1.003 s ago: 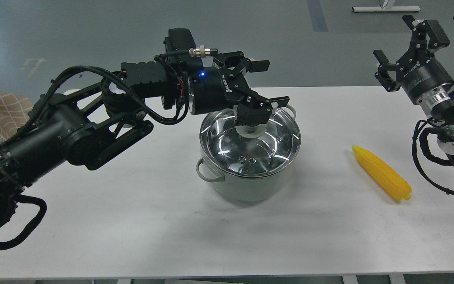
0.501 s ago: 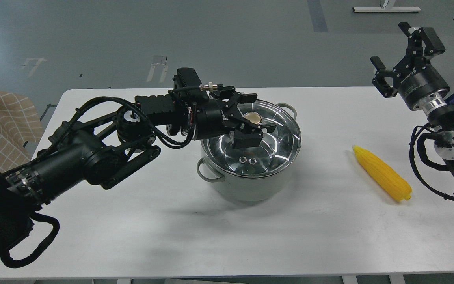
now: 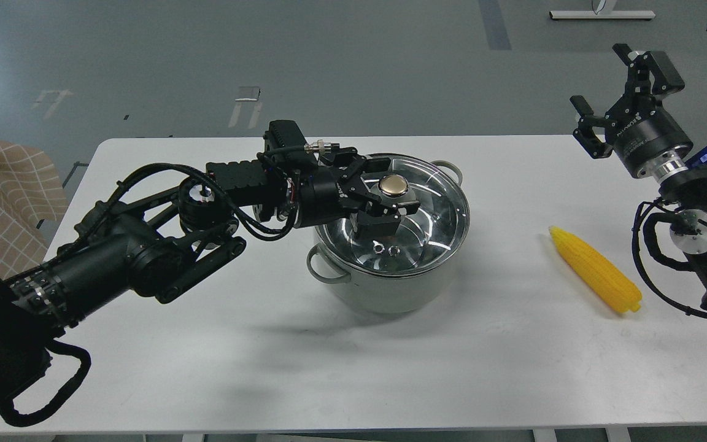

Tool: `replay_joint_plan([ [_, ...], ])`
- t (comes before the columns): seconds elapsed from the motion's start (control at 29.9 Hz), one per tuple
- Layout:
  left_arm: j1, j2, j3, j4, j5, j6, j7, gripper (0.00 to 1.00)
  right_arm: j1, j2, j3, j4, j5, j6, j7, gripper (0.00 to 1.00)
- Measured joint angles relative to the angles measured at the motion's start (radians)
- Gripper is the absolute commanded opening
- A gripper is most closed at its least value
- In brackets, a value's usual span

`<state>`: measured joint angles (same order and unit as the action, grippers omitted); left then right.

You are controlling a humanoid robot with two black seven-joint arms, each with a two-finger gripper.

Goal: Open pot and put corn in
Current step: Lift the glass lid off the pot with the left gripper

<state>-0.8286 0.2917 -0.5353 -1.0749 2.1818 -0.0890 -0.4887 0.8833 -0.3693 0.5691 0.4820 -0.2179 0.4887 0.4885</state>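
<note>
The left gripper (image 3: 387,190), lower than a second ago, now brackets the gold knob (image 3: 393,185) of the glass lid (image 3: 427,202), fingers apart on either side and not yet clamped; the grasp to lift the lid appears imminent. The lid still covers the pot (image 3: 390,288), mid-bench toward the far edge; no contents are visible through the glass. The corn (image 3: 596,270) lies near the right edge. The right gripper (image 3: 617,92) hovers spread above the far right corner.
</note>
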Motion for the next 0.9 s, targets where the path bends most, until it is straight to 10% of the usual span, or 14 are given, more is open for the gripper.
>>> replay_joint_plan([
  [0.13,0.0,0.0,0.001,0.009,0.0,0.0,0.0,0.77,-0.005,0.0,0.0,0.006,0.0,0.0,0.0,1.0],
  [0.57,0.001,0.002,0.003,0.014,0.0,-0.002,0.0,0.0,-0.019,-0.01,0.0,0.021,0.0,0.0,0.0,1.0],
  [0.9,-0.051,0.008,-0.012,-0.004,0.0,-0.006,0.0,0.0,-0.025,-0.011,0.0,0.021,0.0,0.0,0.0,1.0],
])
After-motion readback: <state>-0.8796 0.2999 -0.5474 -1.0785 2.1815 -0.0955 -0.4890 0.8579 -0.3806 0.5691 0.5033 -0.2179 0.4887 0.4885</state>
